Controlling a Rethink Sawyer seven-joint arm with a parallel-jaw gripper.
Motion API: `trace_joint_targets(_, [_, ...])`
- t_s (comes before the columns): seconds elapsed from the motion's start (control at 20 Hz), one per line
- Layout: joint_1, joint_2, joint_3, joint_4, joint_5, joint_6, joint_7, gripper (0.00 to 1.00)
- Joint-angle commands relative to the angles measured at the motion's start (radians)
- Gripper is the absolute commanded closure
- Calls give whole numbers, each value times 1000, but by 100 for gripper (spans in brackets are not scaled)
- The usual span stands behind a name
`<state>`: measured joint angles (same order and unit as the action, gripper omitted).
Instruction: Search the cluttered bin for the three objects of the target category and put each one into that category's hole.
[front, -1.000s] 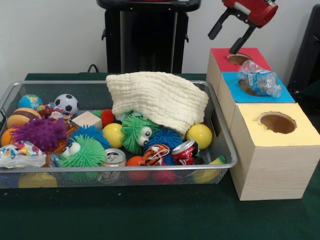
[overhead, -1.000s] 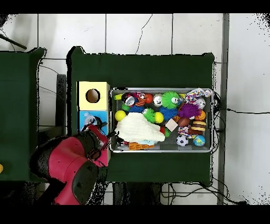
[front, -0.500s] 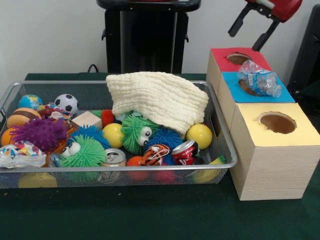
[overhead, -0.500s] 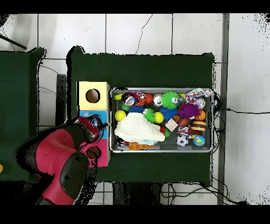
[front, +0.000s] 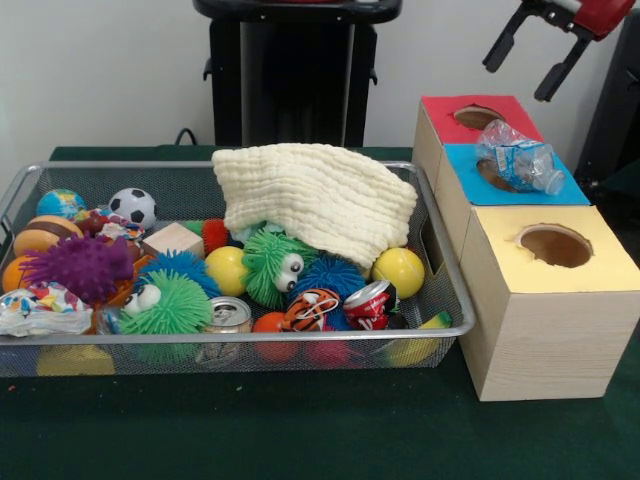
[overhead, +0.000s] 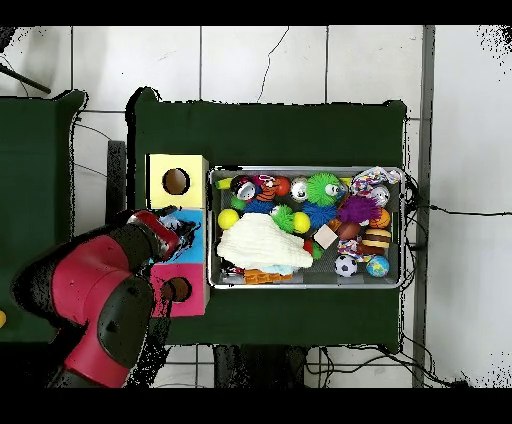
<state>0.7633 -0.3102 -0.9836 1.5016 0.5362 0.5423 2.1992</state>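
Observation:
The bin (front: 455, 300) is a silver wire-mesh basket full of toys; it also shows in the overhead view (overhead: 306, 285). A cream cloth (front: 315, 195) lies over its far right part. Two drink cans (front: 230, 315) (front: 370, 300) lie near the front rim. A crushed clear plastic bottle (front: 518, 160) lies on the blue box (front: 560, 192), over its hole. My gripper (front: 518, 80) is open and empty, high above the blue box. In the overhead view the gripper (overhead: 185, 228) is over the blue box (overhead: 195, 252).
A yellow box (front: 600, 270) with an open round hole stands nearest the camera, right of the bin. The bin holds yellow balls (front: 400, 270), fuzzy balls with eyes (front: 275, 262), a purple spiky ball (front: 80, 265), a soccer ball (front: 132, 205) and a wooden block (front: 172, 240).
The arm has drawn back up and to the right in the front view, away from the red box. The bottle and the bin's contents have not moved.

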Motion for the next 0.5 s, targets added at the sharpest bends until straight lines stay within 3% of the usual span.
trace_joint_targets(0.05, [-12,79,42,-90,-36,158,213,0])
trace_joint_targets(0.5, [-3,144,53,-110,-13,97,254,0])
